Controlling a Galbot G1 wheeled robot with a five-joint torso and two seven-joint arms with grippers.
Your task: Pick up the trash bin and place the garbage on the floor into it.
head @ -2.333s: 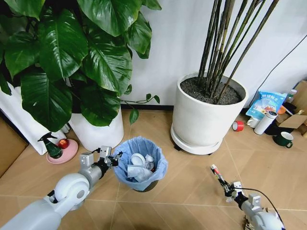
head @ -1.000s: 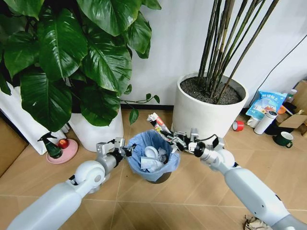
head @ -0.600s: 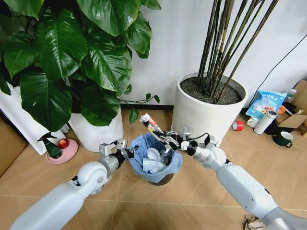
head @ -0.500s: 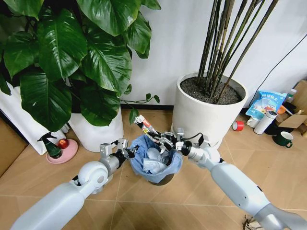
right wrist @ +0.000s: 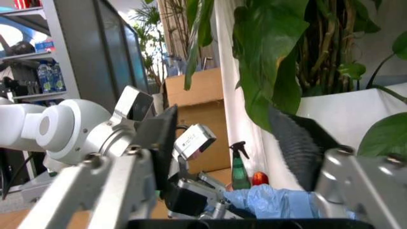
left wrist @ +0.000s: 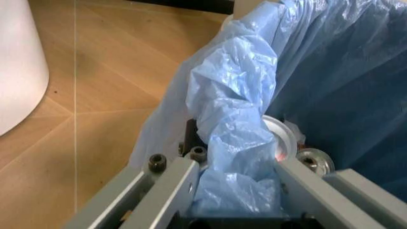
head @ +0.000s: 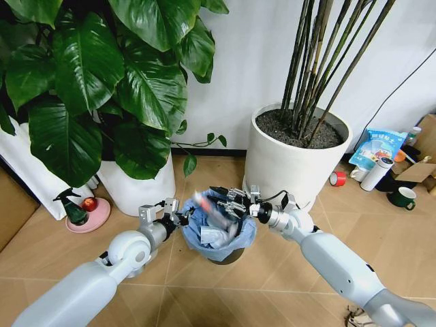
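Trash bin [head: 219, 228] — rim pinched by left claw [head: 176, 216]; right claw [head: 228, 201] spread — no legible writing.

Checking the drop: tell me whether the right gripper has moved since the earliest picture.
Yes. The right gripper has swung from the bare floor at the robot's right, leftward and toward the big white pot, and now hangs open over the trash bin.

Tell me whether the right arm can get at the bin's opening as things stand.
Probably yes: the right gripper hangs open right over the trash bin, which the left gripper holds by its rim; nothing blocks it.
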